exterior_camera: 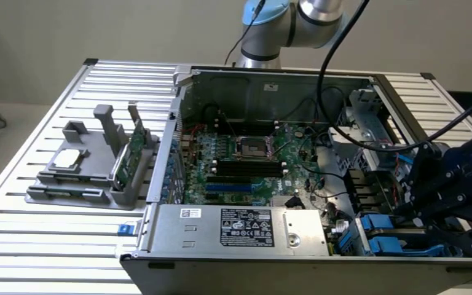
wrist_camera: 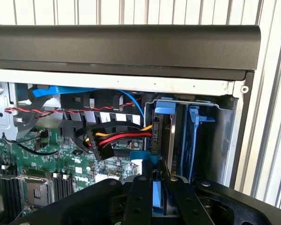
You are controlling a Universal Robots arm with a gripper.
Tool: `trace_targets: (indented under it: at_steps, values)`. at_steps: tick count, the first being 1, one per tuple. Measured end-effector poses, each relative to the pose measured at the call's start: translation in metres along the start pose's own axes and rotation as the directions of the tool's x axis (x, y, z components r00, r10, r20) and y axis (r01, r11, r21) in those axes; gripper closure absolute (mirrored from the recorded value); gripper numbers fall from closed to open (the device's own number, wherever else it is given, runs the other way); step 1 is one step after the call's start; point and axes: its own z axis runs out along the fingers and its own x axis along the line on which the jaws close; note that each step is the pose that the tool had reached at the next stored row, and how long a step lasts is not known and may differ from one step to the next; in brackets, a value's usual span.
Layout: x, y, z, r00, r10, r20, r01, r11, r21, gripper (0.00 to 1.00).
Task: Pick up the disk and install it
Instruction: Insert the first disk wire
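Grey fixture [exterior_camera: 88, 178] sits on the slatted counter [exterior_camera: 39, 246] at the exterior view's left, beside the open PC case [exterior_camera: 244, 239]. Motherboard [exterior_camera: 244, 163] exposed mid-case. At the exterior view's right, end effector [wrist_camera: 158, 199] is over the drive bay [wrist_camera: 187, 136], fingers narrowly parted, with the blue carriers sitting down in the bay.

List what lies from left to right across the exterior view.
Grey fixture tray → upright green circuit card → motherboard inside the open computer case → blue drive carriers → gripper.
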Motion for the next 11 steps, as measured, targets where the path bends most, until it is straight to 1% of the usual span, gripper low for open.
trace_targets:
  at_steps: [2,3,4,5,7,8,11]
  values:
    - [-0.0005,0.0,0.0,1.0,0.002,-0.0011,-0.002,1.0,0.0005,0.83]
    - [-0.0007,0.0,-0.0001,1.0,0.002,-0.0018,-0.002,1.0,0.0011,0.75]
    - [-0.0008,-0.0001,-0.0005,1.0,0.003,-0.0024,-0.003,1.0,0.0016,0.75]
    - [-0.0008,-0.0002,-0.0011,1.0,0.003,-0.0028,-0.003,1.0,0.0024,0.69]
    - [-0.0006,-0.0004,-0.003,1.0,0.004,-0.0038,-0.004,1.0,0.0047,0.69]
    - [-0.0004,-0.0006,-0.0043,1.0,0.004,-0.004,-0.004,1.0,0.0058,0.63]
    - [0.0002,-0.0015,-0.0087,1.0,0.005,-0.0048,-0.005,1.0,0.0078,0.63]
